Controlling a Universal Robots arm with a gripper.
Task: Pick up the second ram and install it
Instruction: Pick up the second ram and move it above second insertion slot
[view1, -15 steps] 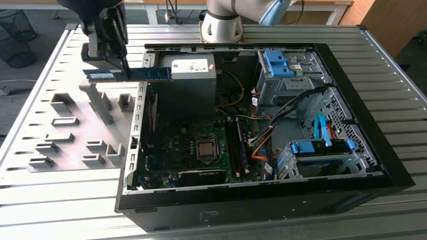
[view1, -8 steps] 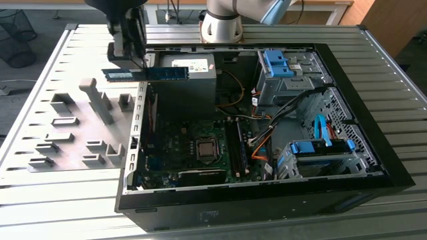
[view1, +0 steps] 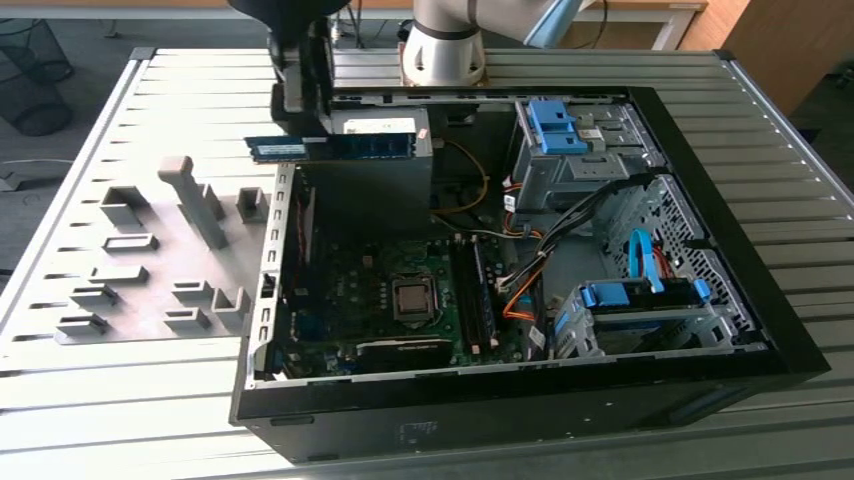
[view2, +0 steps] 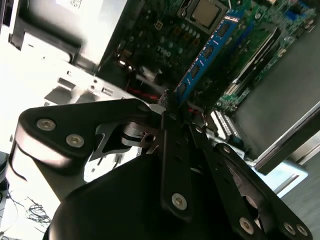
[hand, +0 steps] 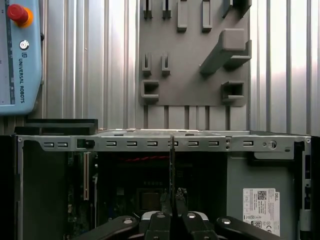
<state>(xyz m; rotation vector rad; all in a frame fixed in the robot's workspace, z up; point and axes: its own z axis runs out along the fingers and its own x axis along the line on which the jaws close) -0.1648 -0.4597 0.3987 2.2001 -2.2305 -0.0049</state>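
- The second ram (view1: 350, 146) is being held level above the open computer case (view1: 781, 310), over its wall on the exterior view's left, well clear of the motherboard (view1: 360, 290).
- It is being clamped near its middle by the gripper (view1: 304, 132), with the jaws drawn narrow against its flat faces.
- It is being judged light, stiff and fragile, so the bare board edges are being favoured over the chips and contacts.

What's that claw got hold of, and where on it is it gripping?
The second ram, a blue circuit-board stick, is pinched between the sides of the claw, near the middle of its length.
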